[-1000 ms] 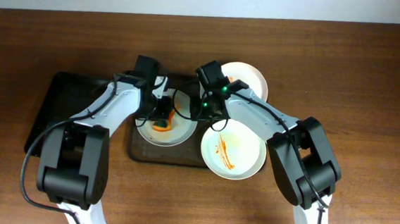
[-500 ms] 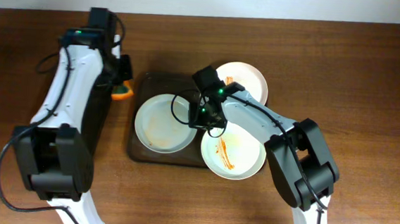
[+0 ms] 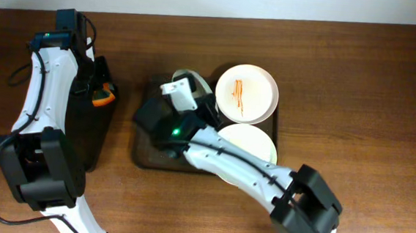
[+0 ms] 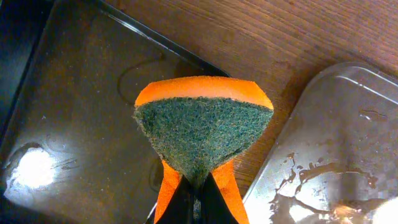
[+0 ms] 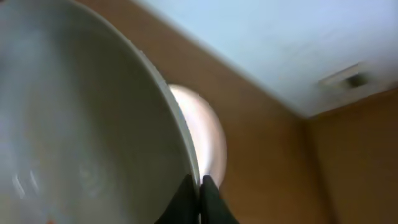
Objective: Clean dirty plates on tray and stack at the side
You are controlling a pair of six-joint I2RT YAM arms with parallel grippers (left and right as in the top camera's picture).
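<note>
My left gripper [image 3: 101,94] is shut on an orange sponge [image 3: 105,92] with a green scouring face [image 4: 202,130], held over the black tray [image 3: 89,137]. My right gripper [image 3: 182,100] is shut on the rim [image 5: 200,186] of a white plate [image 3: 198,80], which it holds up on edge above the left part of the brown tray [image 3: 140,156]. In the right wrist view the plate's inside [image 5: 81,124] fills the left. A plate with orange streaks [image 3: 246,93] lies at the tray's back right. Another plate [image 3: 254,143] with orange streaks lies at the front right, partly under my right arm.
The black tray [image 4: 74,112] lies left of the brown tray, whose wet corner [image 4: 336,124] shows in the left wrist view. A strip of bare wood [image 4: 280,37] lies between them. My right arm crosses the brown tray diagonally.
My left arm has carried the sponge from the plate leftward to over the black tray. My right gripper has raised a plate on edge and tilted.
</note>
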